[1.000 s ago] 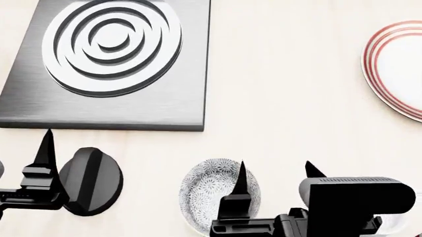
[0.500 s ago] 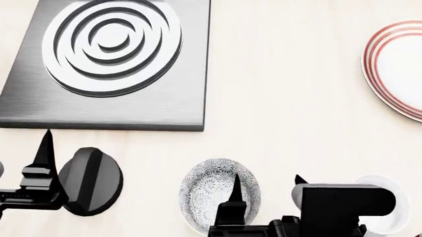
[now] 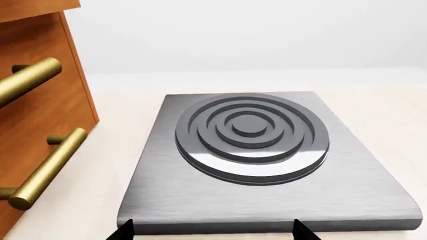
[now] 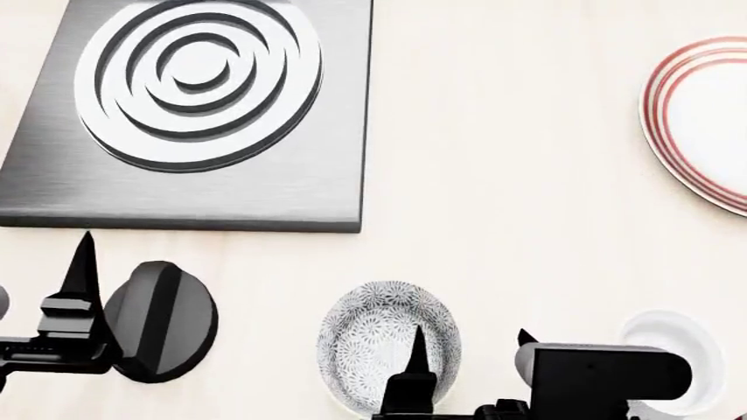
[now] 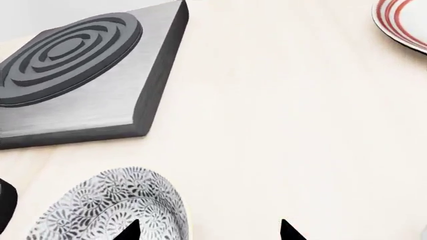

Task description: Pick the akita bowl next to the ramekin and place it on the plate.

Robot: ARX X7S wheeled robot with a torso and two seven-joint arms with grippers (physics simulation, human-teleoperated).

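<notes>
Risk comes first from the left: the left gripper (image 4: 82, 262), jaws spread and empty, idles beside a dark knob (image 4: 161, 320) and the stove plate (image 4: 198, 114). The akita bowl (image 4: 380, 337) sits on the table beside the ramekin (image 4: 677, 350); the right gripper (image 4: 467, 337), jaws apart, straddles its rim and could tip it. The plate (image 4: 701, 122) lies well apart, far right.

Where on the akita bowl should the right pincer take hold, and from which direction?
Probably the rim of the akita bowl, from above: it sits upright and open, so one finger can go inside, one outside. The right pincer is open, one finger over the bowl.
</notes>
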